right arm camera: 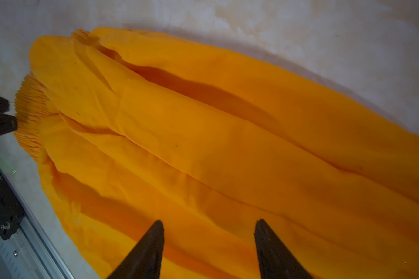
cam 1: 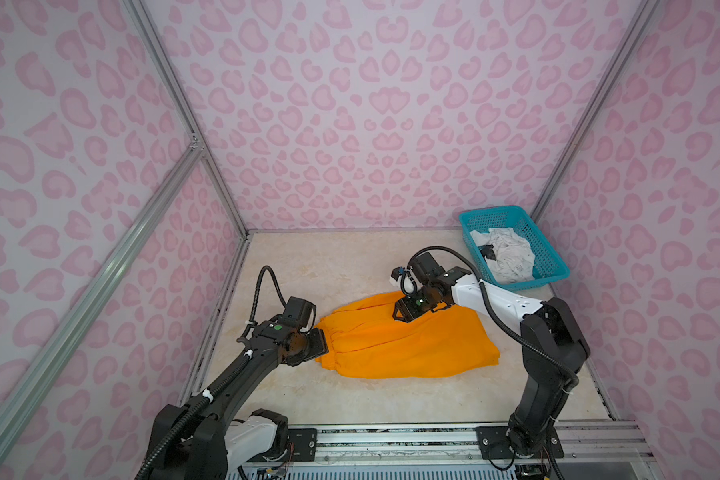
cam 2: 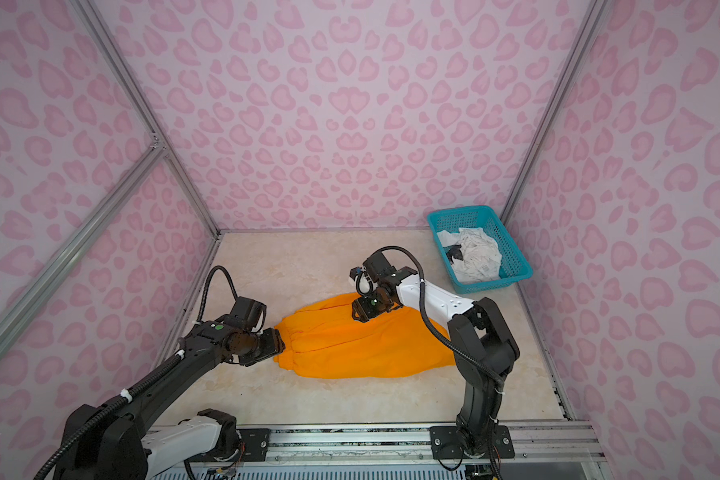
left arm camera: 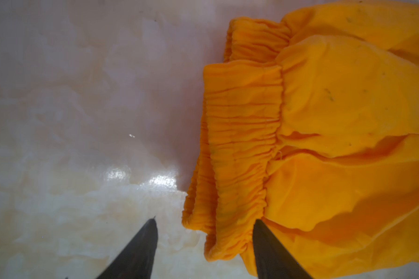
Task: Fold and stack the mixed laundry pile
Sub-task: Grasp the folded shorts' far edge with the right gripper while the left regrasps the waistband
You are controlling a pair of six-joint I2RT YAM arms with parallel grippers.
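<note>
Across the middle of the table (cam 1: 350,399): the orange shorts (cam 1: 408,349), lying flat, long axis running left to right, gathered waistband (left arm camera: 242,135) at the left end. In the far right corner, well apart from the shorts: the basket (cam 1: 555,266), with the white T-shirt (cam 1: 506,253) crumpled inside.

At the waistband: the left gripper (cam 1: 319,347), jaws spread and pinching nothing, one side over cloth, the other over bare table. Over the far edge of the shorts: the right gripper (cam 1: 402,313), also spread and empty, just above the cloth.

Seems to call for a fold along that long axis, with the left arm nearer the waistband and the right arm nearer the basket.

Hard to tell whether either gripper touches cloth. Lower layers hidden. T-shirt print mostly lost in creases.
</note>
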